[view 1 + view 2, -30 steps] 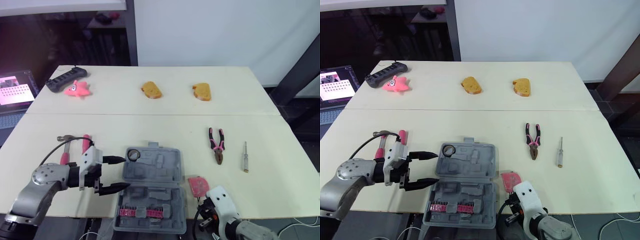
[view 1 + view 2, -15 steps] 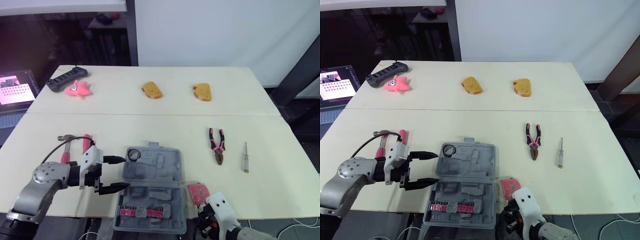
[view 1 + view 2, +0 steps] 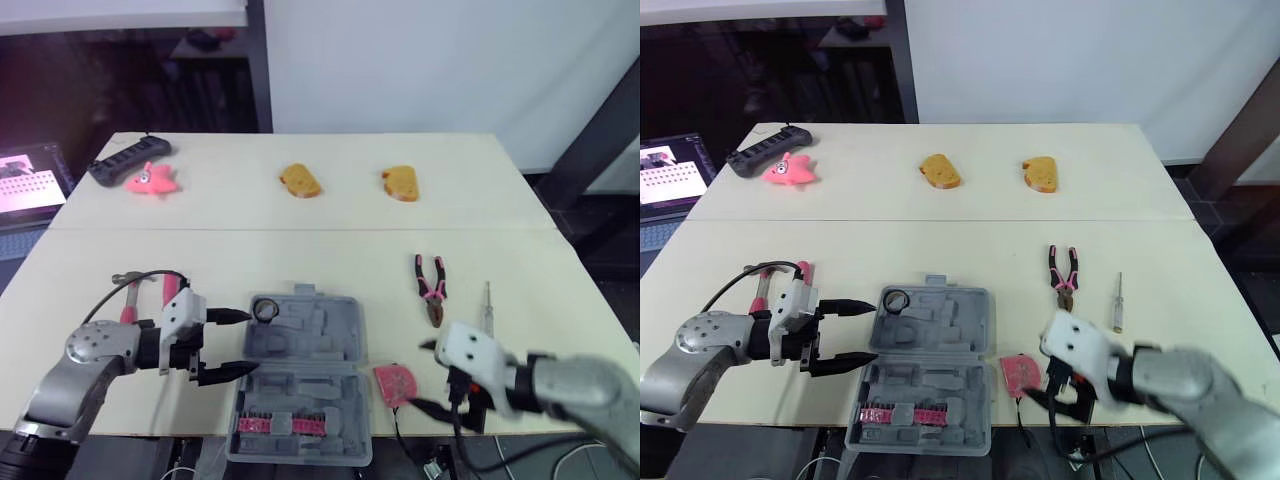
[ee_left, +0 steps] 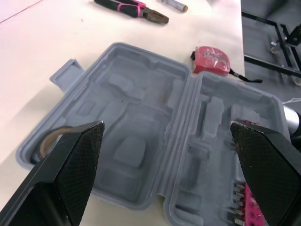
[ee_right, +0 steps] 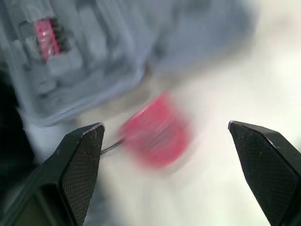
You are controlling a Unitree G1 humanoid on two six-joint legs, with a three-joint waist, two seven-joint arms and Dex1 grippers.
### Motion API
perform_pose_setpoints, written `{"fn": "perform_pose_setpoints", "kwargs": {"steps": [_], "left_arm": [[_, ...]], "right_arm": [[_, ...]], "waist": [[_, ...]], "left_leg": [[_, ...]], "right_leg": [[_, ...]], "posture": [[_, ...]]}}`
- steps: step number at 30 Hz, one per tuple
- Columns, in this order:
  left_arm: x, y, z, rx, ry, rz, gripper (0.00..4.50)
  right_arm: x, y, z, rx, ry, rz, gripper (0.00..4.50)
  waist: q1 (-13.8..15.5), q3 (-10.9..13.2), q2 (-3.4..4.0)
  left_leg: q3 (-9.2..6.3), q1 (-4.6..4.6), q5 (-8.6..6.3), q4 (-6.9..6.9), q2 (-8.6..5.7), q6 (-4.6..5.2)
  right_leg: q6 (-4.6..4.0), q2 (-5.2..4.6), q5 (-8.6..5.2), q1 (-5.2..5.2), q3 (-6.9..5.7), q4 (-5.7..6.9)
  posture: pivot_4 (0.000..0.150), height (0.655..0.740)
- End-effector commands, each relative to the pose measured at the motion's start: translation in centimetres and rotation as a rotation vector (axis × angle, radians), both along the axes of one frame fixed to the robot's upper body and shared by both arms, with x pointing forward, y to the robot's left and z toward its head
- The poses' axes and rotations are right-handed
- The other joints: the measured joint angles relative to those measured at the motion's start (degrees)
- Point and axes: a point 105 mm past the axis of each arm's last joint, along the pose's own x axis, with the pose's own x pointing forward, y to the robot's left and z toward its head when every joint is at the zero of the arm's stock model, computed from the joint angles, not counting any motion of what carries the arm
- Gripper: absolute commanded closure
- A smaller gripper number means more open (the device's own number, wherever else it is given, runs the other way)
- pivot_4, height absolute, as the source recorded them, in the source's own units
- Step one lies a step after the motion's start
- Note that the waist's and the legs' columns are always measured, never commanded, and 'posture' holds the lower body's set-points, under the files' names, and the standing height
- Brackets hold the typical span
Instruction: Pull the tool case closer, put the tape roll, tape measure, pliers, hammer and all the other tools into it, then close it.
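Observation:
The grey tool case [image 3: 300, 372] lies open near the table's front edge, with pink bits in its near half. A black tape roll [image 3: 265, 310] sits in its far left corner. My left gripper [image 3: 228, 346] stands open at the case's left side, one fingertip near the roll. The hammer [image 3: 128, 300] lies behind that arm. A pink tape measure [image 3: 393, 382] rests just right of the case. My right gripper [image 3: 425, 377] is open beside it, and the right wrist view shows the tape measure [image 5: 155, 136] ahead of the fingers. Pliers [image 3: 431, 288] and a screwdriver [image 3: 487, 303] lie further right.
At the back of the table are a black power strip [image 3: 118, 168], a pink star toy [image 3: 150, 179] and two bread-like pieces [image 3: 300, 181] [image 3: 400, 184]. A lit laptop [image 3: 25, 180] stands off the left edge. A cable hangs below the front edge.
My right arm has risen from table height at the front edge to well above the table, right of the tape measure, and its gripper has opened. The left arm has stayed put.

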Motion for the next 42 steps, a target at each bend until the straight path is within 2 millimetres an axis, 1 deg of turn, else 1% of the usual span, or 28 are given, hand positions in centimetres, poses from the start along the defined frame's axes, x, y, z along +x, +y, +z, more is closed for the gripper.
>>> {"fn": "perform_pose_setpoints", "kwargs": {"steps": [1, 4, 6, 9, 12, 18, 20, 23, 28, 29, 32, 33, 34, 36, 39, 42], "left_arm": [[-0.7, -0.3, 1.0, -0.004, -0.023, -0.043, 0.00], [-1.5, -0.2, 1.1, 0.005, -0.019, -0.057, 0.00], [-2.1, 0.0, 1.3, 0.010, -0.020, -0.064, 0.00], [-3.2, 0.3, 1.5, 0.025, -0.021, -0.073, 0.00], [-3.7, 0.6, 1.5, 0.036, -0.025, -0.060, 0.00], [-3.8, 0.5, 1.8, 0.035, -0.040, -0.036, 0.00], [-3.9, 0.5, 1.9, 0.036, -0.042, -0.036, 0.00], [-4.0, 0.5, 2.0, 0.037, -0.042, -0.033, 0.00], [-4.0, 0.6, 2.0, 0.040, -0.045, -0.031, 0.00], [-4.0, 0.6, 2.0, 0.040, -0.045, -0.031, 0.00], [-3.9, 0.6, 1.9, 0.040, -0.044, -0.033, 0.00], [-3.9, 0.6, 1.8, 0.039, -0.043, -0.034, 0.00], [-3.9, 0.7, 1.8, 0.039, -0.043, -0.035, 0.00], [-3.8, 0.7, 1.6, 0.041, -0.041, -0.035, 0.00], [-3.6, 0.9, 1.4, 0.041, -0.038, -0.031, 0.00], [-3.2, 1.1, 1.2, 0.047, -0.038, -0.023, 0.00]], "right_arm": [[0.1, 0.0, -2.3, -0.118, 0.003, 0.289, 0.04], [0.5, -0.3, -3.4, -0.177, 0.014, 0.424, 0.04], [1.1, -0.5, -3.9, -0.204, 0.015, 0.476, 0.04], [1.9, -0.5, -4.3, -0.212, 0.011, 0.513, 0.04], [2.1, -0.3, -4.7, -0.213, 0.018, 0.548, 0.04], [2.7, 0.0, -6.5, -0.247, 0.026, 0.556, 0.04], [3.0, 0.1, -7.0, -0.253, 0.037, 0.534, 0.04], [2.8, -0.4, -7.8, -0.284, 0.065, 0.538, 0.04], [2.6, -0.3, -7.9, -0.248, 0.093, 0.531, 0.04], [2.6, -0.3, -7.9, -0.245, 0.093, 0.532, 0.04], [2.7, -0.2, -7.5, -0.231, 0.087, 0.528, 0.77], [2.7, 0.0, -7.3, -0.221, 0.083, 0.530, 1.26], [2.6, 0.2, -7.0, -0.207, 0.084, 0.532, 1.61], [2.6, 0.7, -6.1, -0.167, 0.069, 0.537, 1.62], [2.5, 1.3, -4.2, -0.114, 0.053, 0.534, 1.62], [2.9, 2.1, -1.1, -0.060, 0.047, 0.503, 1.62]], "waist": [[-0.06, 0.02, 0.01], [-0.20, 0.10, 0.09], [-0.40, 0.12, 0.13], [-0.50, 0.15, 0.14], [-0.27, 0.18, 0.19], [-0.25, 0.18, 0.19], [-0.27, 0.18, 0.19], [-0.29, 0.19, 0.21], [-0.28, 0.17, 0.18], [-0.27, 0.17, 0.18], [-0.27, 0.17, 0.19], [-0.26, 0.17, 0.19], [-0.26, 0.17, 0.19], [-0.26, 0.17, 0.20], [-0.26, 0.18, 0.21], [-0.32, 0.19, 0.23]], "left_leg": [[0.00, -0.03, 0.00, 0.01, 0.00, 0.00], [0.03, -0.24, -0.02, 0.06, -0.07, 0.02], [0.03, -0.20, -0.03, 0.06, -0.07, 0.04], [0.04, -0.11, -0.03, 0.06, -0.04, 0.04], [0.04, -0.06, -0.02, 0.09, -0.04, 0.04], [0.04, -0.08, -0.02, 0.15, -0.04, 0.03], [0.04, -0.07, -0.02, 0.13, -0.04, 0.04], [0.03, -0.05, -0.02, 0.13, -0.04, 0.04], [0.03, -0.02, -0.02, 0.14, -0.04, 0.04], [0.03, -0.01, -0.02, 0.14, -0.04, 0.04], [0.04, 0.00, -0.02, 0.14, -0.04, 0.04], [0.03, 0.00, -0.02, 0.13, -0.04, 0.04], [0.03, 0.00, -0.02, 0.13, -0.04, 0.04], [0.03, -0.01, -0.02, 0.13, -0.04, 0.04], [0.03, -0.01, -0.02, 0.13, -0.04, 0.04], [0.03, 0.00, -0.02, 0.13, -0.04, 0.04]], "right_leg": [[0.17, -0.02, 0.06, -0.01, -0.02, -0.01], [0.23, -0.14, 0.09, -0.10, -0.02, -0.11], [0.23, -0.14, 0.10, -0.09, -0.02, -0.10], [0.20, -0.09, 0.10, -0.10, -0.02, 0.03], [0.17, -0.07, 0.11, -0.07, -0.01, 0.08], [0.17, -0.08, 0.11, -0.02, -0.01, 0.05], [0.17, -0.08, 0.11, -0.03, -0.01, 0.06], [0.17, -0.07, 0.11, -0.03, -0.01, 0.08], [0.17, -0.07, 0.11, 0.01, -0.01, 0.07], [0.17, -0.07, 0.11, 0.02, -0.01, 0.07], [0.17, -0.07, 0.11, 0.03, -0.01, 0.07], [0.17, -0.07, 0.11, 0.03, -0.01, 0.07], [0.17, -0.07, 0.11, 0.03, -0.01, 0.07], [0.17, -0.07, 0.12, 0.03, -0.01, 0.07], [0.17, -0.07, 0.12, 0.03, -0.01, 0.08], [0.17, -0.07, 0.12, 0.02, -0.01, 0.09]], "posture": [[0.150, 0.7400], [0.150, 0.7400], [0.150, 0.7400], [0.150, 0.7400], [0.150, 0.7400], [0.150, 0.7400], [0.150, 0.7400], [0.150, 0.7400], [0.150, 0.7400], [0.150, 0.7400], [0.150, 0.7400], [0.150, 0.7400], [0.150, 0.7400], [0.150, 0.7400], [0.150, 0.7400], [0.150, 0.7400]]}}
